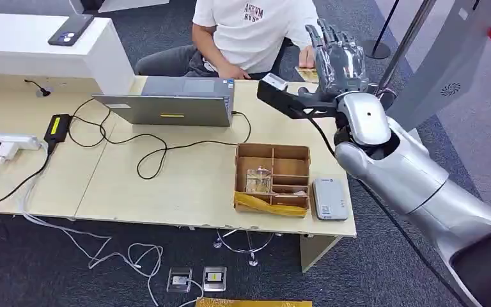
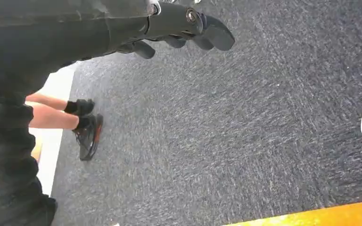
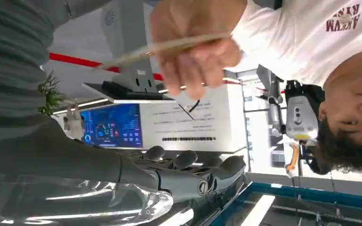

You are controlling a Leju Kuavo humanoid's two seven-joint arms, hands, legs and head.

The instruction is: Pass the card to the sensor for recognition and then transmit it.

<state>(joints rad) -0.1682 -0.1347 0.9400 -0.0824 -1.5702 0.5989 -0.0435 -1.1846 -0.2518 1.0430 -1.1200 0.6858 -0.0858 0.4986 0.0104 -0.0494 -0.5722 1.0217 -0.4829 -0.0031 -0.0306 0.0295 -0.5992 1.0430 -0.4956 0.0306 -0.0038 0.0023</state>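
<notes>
The right hand [image 1: 339, 61] is raised beyond the far edge of the bench [image 1: 166, 185], fingers spread and holding nothing. The card [image 3: 162, 47] is just beside it, pinched in the person's hand [image 3: 195, 44] rather than the robot's. It lies flat, long axis running toward the right hand. The left hand [image 2: 184, 28] hangs loosely curled and empty over the carpet. If the person lets go before the fingers close, the card would likely drop.

A grey laptop [image 1: 172, 102] sits open on the beige table [image 1: 102, 185], black cables [image 1: 160, 150] looping beside it. A cardboard divided box [image 1: 272, 176] stands near the front edge — a phone [image 1: 70, 29] lies on the white counter [image 1: 32, 38].
</notes>
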